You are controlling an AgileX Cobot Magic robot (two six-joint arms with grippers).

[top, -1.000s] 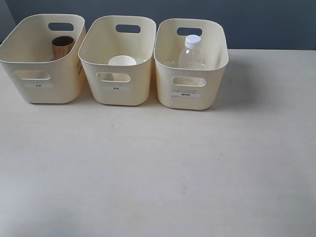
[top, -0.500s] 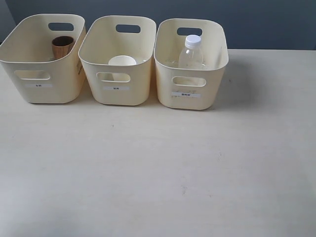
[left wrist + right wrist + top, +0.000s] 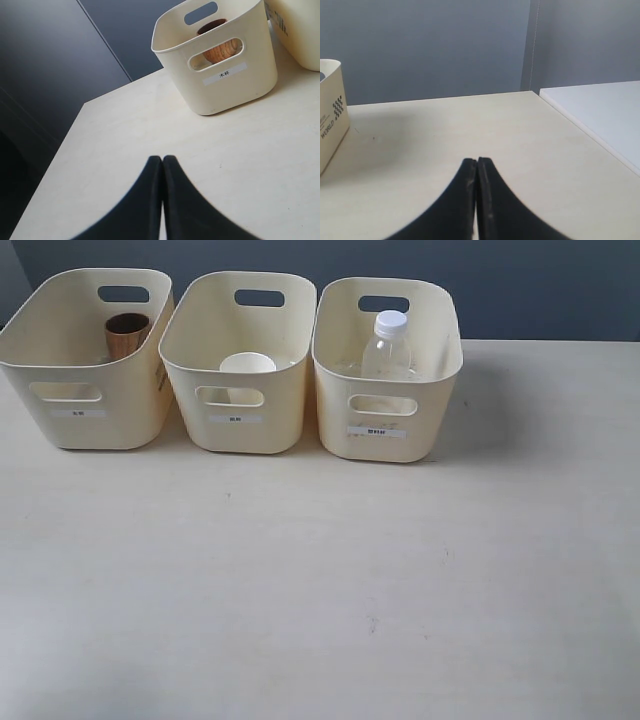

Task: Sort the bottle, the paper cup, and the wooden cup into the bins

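Three cream bins stand in a row at the back of the table. The left bin [image 3: 85, 365] holds the reddish-brown wooden cup [image 3: 126, 333], also visible through the handle cutout as the wooden cup [image 3: 220, 50] inside the bin [image 3: 220, 85]. The white paper cup [image 3: 247, 365] sits in the middle bin [image 3: 240, 370]. In the right bin [image 3: 385, 380] stands the clear bottle [image 3: 387, 348] with its white cap. Neither arm shows in the exterior view. My left gripper [image 3: 162, 160] is shut and empty over bare table. My right gripper [image 3: 477, 161] is shut and empty too.
The pale wooden table [image 3: 320, 580] stretches in front of the bins. Its left edge [image 3: 55, 160] drops off beside the left gripper. A white surface [image 3: 605, 115] adjoins the table past the right gripper, and a corner of a bin [image 3: 330, 115] shows there.
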